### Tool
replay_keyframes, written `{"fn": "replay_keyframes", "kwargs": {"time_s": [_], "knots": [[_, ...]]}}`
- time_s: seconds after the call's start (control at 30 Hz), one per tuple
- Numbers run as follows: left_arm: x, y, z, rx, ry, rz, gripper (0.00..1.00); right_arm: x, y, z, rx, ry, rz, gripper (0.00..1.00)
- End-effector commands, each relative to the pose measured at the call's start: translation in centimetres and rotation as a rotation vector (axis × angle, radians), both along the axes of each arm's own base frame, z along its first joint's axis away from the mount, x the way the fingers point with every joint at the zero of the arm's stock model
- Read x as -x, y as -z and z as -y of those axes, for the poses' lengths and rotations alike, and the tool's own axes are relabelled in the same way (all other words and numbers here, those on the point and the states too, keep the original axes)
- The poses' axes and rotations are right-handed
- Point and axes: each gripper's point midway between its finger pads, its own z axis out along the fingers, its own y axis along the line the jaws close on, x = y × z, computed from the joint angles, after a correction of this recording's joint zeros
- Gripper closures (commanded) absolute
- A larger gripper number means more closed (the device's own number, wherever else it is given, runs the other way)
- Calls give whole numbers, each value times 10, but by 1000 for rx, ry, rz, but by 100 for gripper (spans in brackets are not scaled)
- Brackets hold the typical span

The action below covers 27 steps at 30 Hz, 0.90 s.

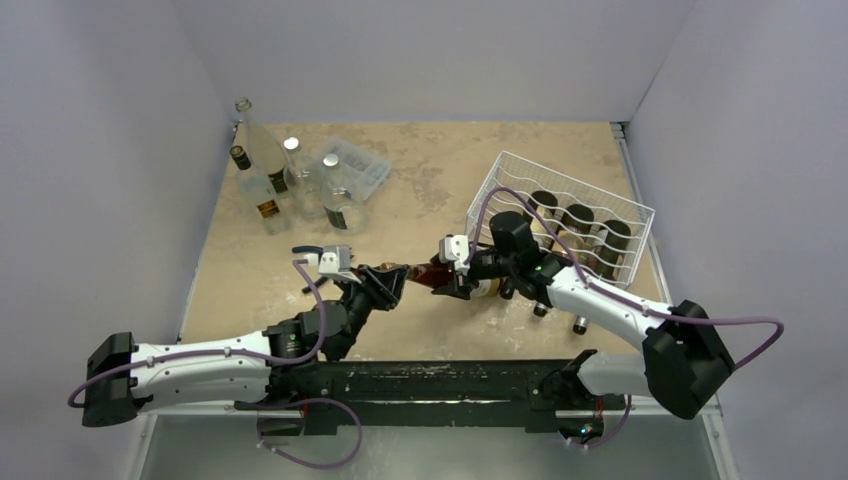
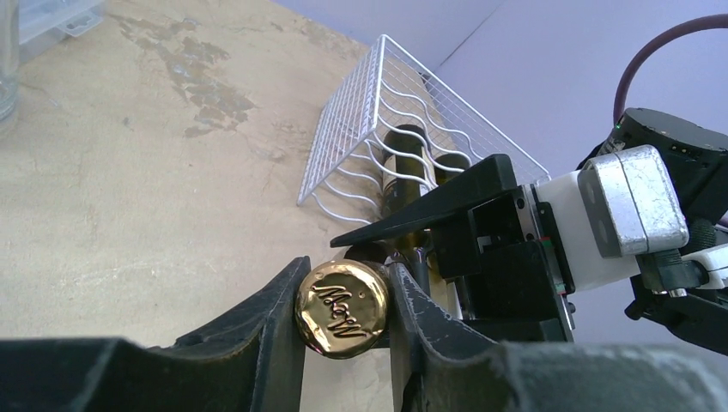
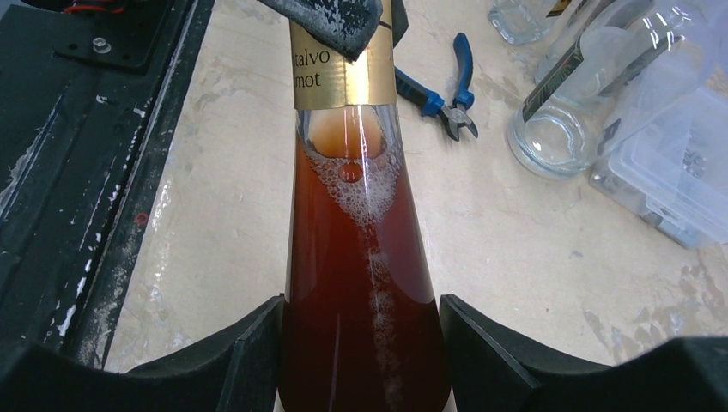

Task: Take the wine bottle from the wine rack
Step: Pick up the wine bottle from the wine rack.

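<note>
Wine bottle (image 1: 432, 275) gripped at both ends, out of the wine rack (image 1: 520, 175).

Bottle is held up in the air, neck end higher, near the table's centre, at 8 o'clock from the rack, with its neck pointing to 9 o'clock; amber liquid and a gold foil collar show through the right wrist view. Left gripper (image 1: 398, 280) is pinched narrow on the gold cap. Right gripper (image 1: 458, 278) clasps the wider body, one finger against each side. Dark bottles (image 1: 580, 235) lie in the rack's cradles. Blue-handled pliers (image 1: 308, 250) lie at 9 o'clock from the bottle. Clear glass bottles (image 1: 275, 175) and a clear plastic box (image 1: 358, 165) sit at 10 o'clock.
</note>
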Motion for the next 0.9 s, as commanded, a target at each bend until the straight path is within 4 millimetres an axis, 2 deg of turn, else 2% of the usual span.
{"fn": "replay_keyframes", "kwargs": {"time_s": [0.0, 0.1, 0.23, 0.37, 0.57, 0.8, 0.87], "knots": [[1, -15, 2, -64, 22, 64, 100, 6, -45, -15, -111, -71, 42, 39], [1, -21, 0, -95, 28, 82, 100, 8, -46, -15, -115, -70, 33, 19], [1, -30, -3, -132, 30, 104, 100, 12, -56, -15, -132, -71, 15, 2], [1, -37, -7, -172, 32, 123, 100, 17, -70, -9, -145, -107, 21, 1], [2, -51, -18, -221, 25, 147, 100, 27, -91, 12, -158, -173, 53, 1], [-1, -78, -48, -341, -35, 185, 100, 23, -102, 30, -166, -147, 86, 1], [-3, -79, -60, -412, -50, 179, 100, 21, -102, 33, -163, -139, 93, 1]]}}
